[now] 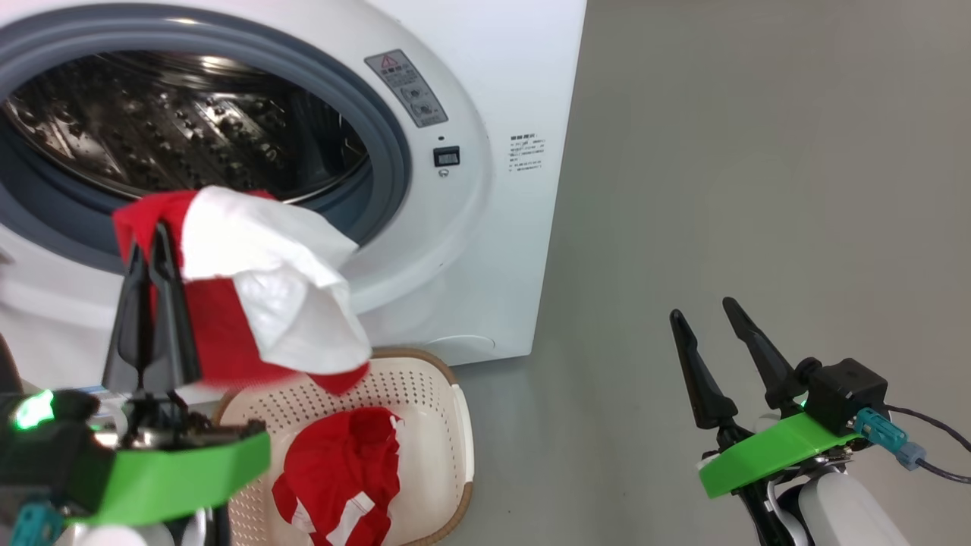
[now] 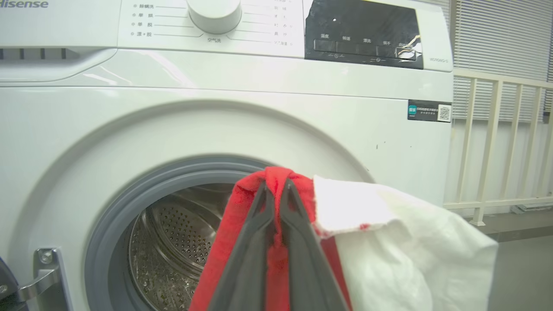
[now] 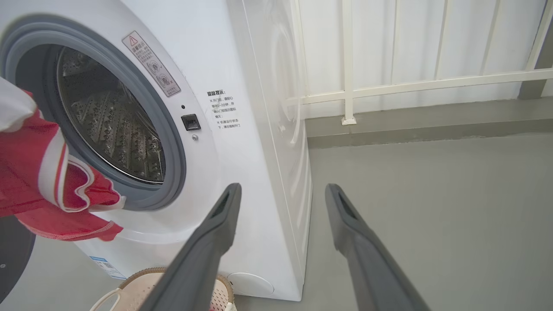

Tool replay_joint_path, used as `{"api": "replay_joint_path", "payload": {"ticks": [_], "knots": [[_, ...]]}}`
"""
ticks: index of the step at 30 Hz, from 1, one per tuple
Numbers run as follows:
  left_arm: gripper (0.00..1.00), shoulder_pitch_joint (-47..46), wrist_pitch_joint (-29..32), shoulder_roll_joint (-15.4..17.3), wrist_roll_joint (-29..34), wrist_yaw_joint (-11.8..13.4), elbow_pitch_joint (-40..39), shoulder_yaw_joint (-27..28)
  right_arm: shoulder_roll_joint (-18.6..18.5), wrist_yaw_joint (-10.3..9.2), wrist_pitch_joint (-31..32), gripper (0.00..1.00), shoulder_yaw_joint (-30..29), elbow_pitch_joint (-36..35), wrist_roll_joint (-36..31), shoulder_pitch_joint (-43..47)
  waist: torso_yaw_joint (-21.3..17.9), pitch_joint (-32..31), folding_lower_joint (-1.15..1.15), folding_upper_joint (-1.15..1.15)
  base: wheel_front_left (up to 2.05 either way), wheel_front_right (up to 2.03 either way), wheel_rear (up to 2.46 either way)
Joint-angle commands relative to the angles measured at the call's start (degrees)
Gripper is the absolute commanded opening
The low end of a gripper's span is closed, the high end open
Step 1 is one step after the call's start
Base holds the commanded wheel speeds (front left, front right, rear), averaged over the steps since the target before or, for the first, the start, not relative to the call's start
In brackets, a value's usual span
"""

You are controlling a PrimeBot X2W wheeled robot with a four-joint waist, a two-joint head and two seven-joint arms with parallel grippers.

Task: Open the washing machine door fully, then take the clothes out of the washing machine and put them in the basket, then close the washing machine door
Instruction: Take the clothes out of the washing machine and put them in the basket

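The washing machine (image 1: 485, 250) stands with its steel drum (image 1: 174, 121) exposed. My left gripper (image 1: 152, 235) is shut on a red and white garment (image 1: 281, 280), which hangs in front of the opening and above the basket (image 1: 463, 432). In the left wrist view the fingers (image 2: 276, 185) pinch the red fold, with the white part (image 2: 389, 242) drooping to the right. A second red garment (image 1: 341, 462) lies in the basket. My right gripper (image 1: 702, 311) is open and holds nothing, out over the floor to the right of the machine. A dark slice of the door (image 3: 11, 255) shows low on the left.
Grey floor (image 1: 758, 189) stretches to the right of the machine. A white railing (image 3: 389, 86) runs along the wall behind it. The basket rim (image 3: 142, 274) sits against the machine's foot. The door hinge (image 2: 39, 276) is at the left of the opening.
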Motion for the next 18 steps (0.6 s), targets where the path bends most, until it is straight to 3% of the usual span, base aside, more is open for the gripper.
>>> {"api": "replay_joint_path", "payload": {"ticks": [1,8,18], "knots": [[0.0,0.53,0.33,0.86,0.9,0.58,-3.11,1.31,0.04,0.02,-0.37,1.0,0.86,-1.16,0.59,0.42,0.27,-0.61,0.0,0.0,0.0,0.0,0.0],[0.0,4.98,2.64,-0.13,0.04,1.54,-7.13,-1.2,0.09,0.02,-0.37,1.0,1.25,-0.97,0.54,1.43,1.33,-0.74,0.0,0.0,0.0,0.0,0.0],[0.0,4.26,0.86,-1.47,-9.04,2.01,8.75,-2.95,-0.25,0.02,-0.37,1.0,2.31,-0.77,0.83,-0.59,1.22,4.5,0.0,0.0,0.0,0.0,0.0]]}}
